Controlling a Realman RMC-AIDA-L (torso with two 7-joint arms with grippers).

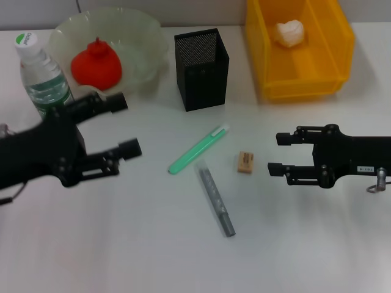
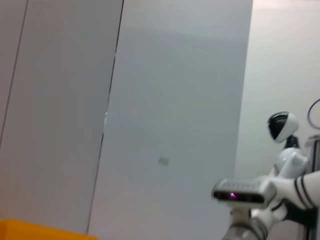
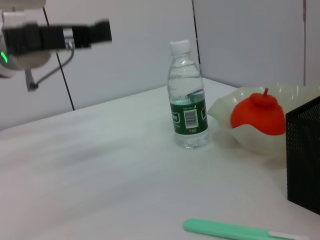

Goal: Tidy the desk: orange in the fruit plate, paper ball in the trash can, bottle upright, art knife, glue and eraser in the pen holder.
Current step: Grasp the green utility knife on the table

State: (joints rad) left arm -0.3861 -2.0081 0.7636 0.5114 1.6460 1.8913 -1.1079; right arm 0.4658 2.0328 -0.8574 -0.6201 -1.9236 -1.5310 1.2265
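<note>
Left gripper (image 1: 121, 125): open, empty; bottle (image 1: 41, 76) upright just behind.
Right gripper (image 1: 278, 154): open, empty; eraser (image 1: 245, 162) just beyond fingertips.

the scene is lit brightly and evenly from above, and the white table (image 1: 305, 244) looks light grey, without glare, in the head view. soft, short shadows are cast beside the pen holder (image 1: 201, 68) and under the left gripper (image 1: 122, 125). the left wrist view is hazy and low in contrast. in the right wrist view the bottle (image 3: 187, 97) is rendered sharply, while the left gripper (image 3: 97, 31) is blurred.
</note>
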